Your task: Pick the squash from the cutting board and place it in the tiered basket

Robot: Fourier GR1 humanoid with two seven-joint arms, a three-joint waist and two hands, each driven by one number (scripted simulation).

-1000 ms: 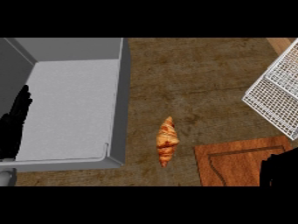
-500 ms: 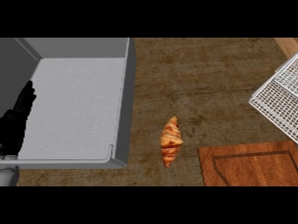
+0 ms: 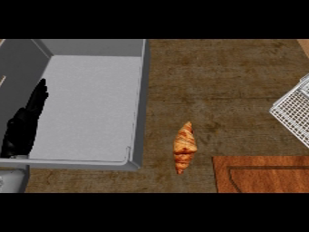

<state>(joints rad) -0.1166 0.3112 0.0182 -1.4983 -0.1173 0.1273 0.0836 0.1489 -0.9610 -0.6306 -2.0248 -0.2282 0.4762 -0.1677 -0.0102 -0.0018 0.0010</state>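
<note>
The thing lying on the brown counter looks like a croissant rather than a squash: golden orange, ridged, tapering to a point at each end, set lengthwise just below the middle of the frame. No squash shows anywhere. The croissant rests on the counter itself, just left of the wooden cutting board at the lower right, and does not touch it. The board's visible top is bare wood with a darker groove. At the right edge a white wire basket leans into view, well apart from the croissant. A grey open box fills the upper left. Over its left side shows the left hand, black, its fingers straight and pointing toward the top of the frame, holding nothing. The right hand does not show.
</note>
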